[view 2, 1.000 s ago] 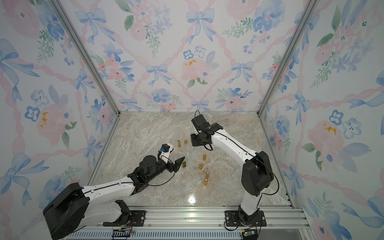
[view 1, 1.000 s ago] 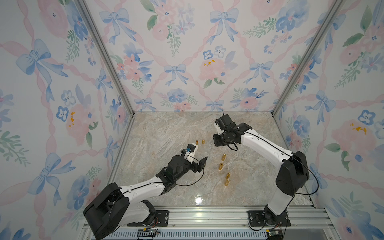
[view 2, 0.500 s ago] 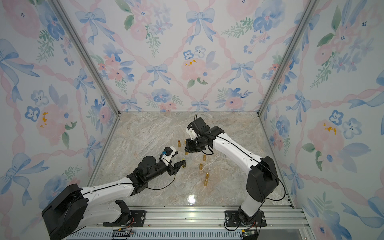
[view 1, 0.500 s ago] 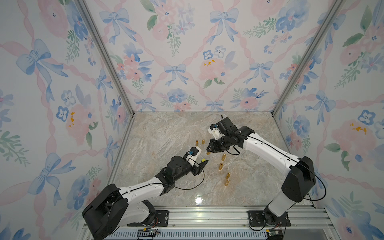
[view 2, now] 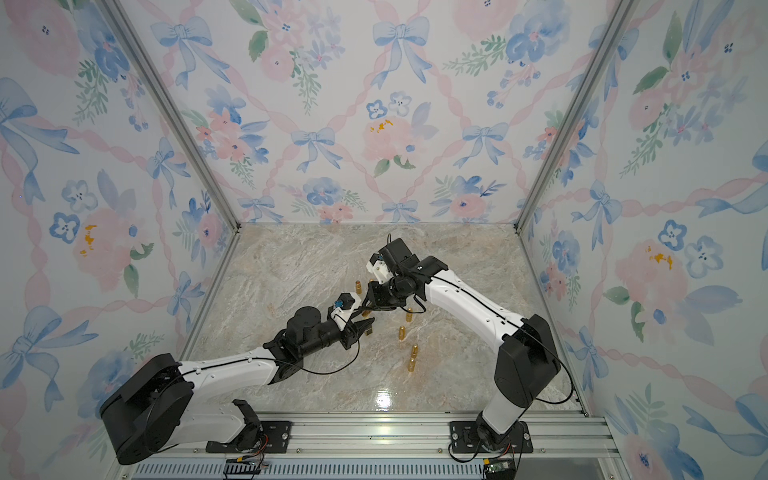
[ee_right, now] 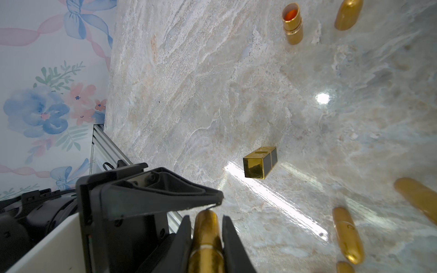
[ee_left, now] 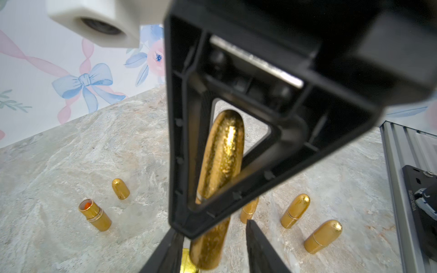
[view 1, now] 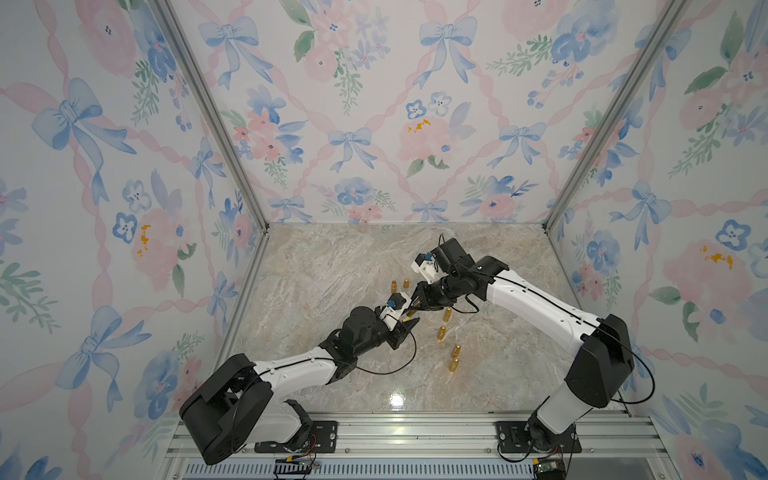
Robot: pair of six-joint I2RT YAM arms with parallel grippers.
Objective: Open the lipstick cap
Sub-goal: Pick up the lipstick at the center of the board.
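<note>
Above the middle of the worktop (view 1: 332,266), the right hand (ee_right: 206,218) is clamped tight on the lipstick (ee_right: 205,236), with both fingers pressed to its sides. Its cap (ee_left: 224,146) is on and the seam is closed.

The left hand (ee_left: 212,236) meets the lipstick end-on, fingers partly apart and straddling that end. There's a gap on one side. The other side is hidden behind the right hand's finger, so contact is unclear.

In both top views the hands overlap and the lipstick is barely visible.

On the worktop beyond the lipstick, toward the back wall, an opened lipstick (ee_left: 94,215) stands upright with orange inside, a loose cap (ee_left: 120,189) just beside it.

On the lipstick's robot-base side, four closed lipsticks (view 1: 441,332) stand in a loose line. One is half hidden in the left wrist view.

A small gold box (ee_right: 260,163) lies below the hands, mostly hidden in the left wrist view.
</note>
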